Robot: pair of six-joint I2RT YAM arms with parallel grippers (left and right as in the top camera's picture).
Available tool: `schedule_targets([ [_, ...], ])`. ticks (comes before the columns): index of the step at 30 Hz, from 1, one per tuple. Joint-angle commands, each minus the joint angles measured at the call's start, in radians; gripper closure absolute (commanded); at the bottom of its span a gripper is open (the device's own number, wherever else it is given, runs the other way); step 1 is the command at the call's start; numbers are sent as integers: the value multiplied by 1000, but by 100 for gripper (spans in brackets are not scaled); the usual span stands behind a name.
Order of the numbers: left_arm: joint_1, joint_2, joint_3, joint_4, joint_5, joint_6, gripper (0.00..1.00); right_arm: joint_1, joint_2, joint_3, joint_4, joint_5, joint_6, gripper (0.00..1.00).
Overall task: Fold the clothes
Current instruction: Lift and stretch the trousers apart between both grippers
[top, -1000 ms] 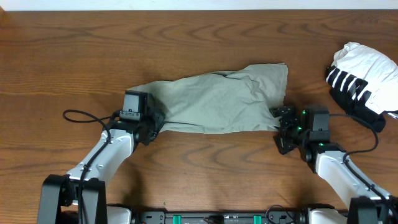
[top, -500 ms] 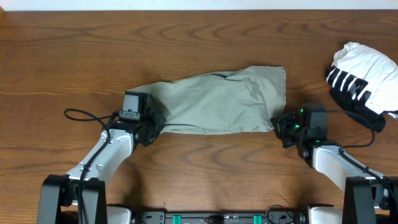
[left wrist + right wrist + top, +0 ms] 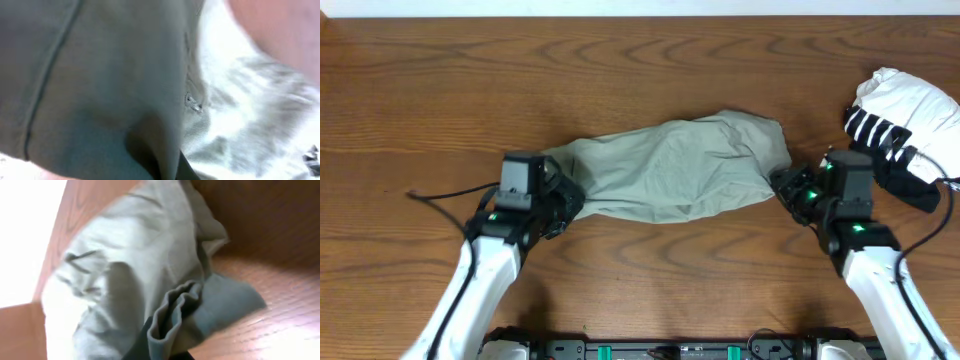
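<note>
The clothes (image 3: 670, 170) are light khaki trousers, bunched in a long band across the middle of the table and sagging between my two grippers. My left gripper (image 3: 563, 197) is shut on the band's left end. My right gripper (image 3: 786, 185) is shut on its right end. The left wrist view is filled with the trousers' cloth (image 3: 100, 75) and a stitched seam; the fingers are hidden by it. In the right wrist view a doubled fold of the trousers (image 3: 167, 320) is pinched between the dark fingers (image 3: 137, 347).
A black-and-white striped garment (image 3: 900, 125) lies crumpled at the right edge of the table, close behind my right arm. A black cable (image 3: 450, 192) trails left of the left arm. Bare wooden table (image 3: 620, 80) lies beyond the trousers.
The right gripper has shut on the trousers' right end. Both grippers have risen, and the cloth has drawn into a narrower, arched band.
</note>
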Motion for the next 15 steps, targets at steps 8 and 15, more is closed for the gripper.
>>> schedule_targets([
  [8,3,-364,16,-76,71,6,94,-10,-88,414,-509,194,-351,99],
  [15,3,-545,46,-101,153,-20,94,-10,-98,580,-687,194,-375,99],
])
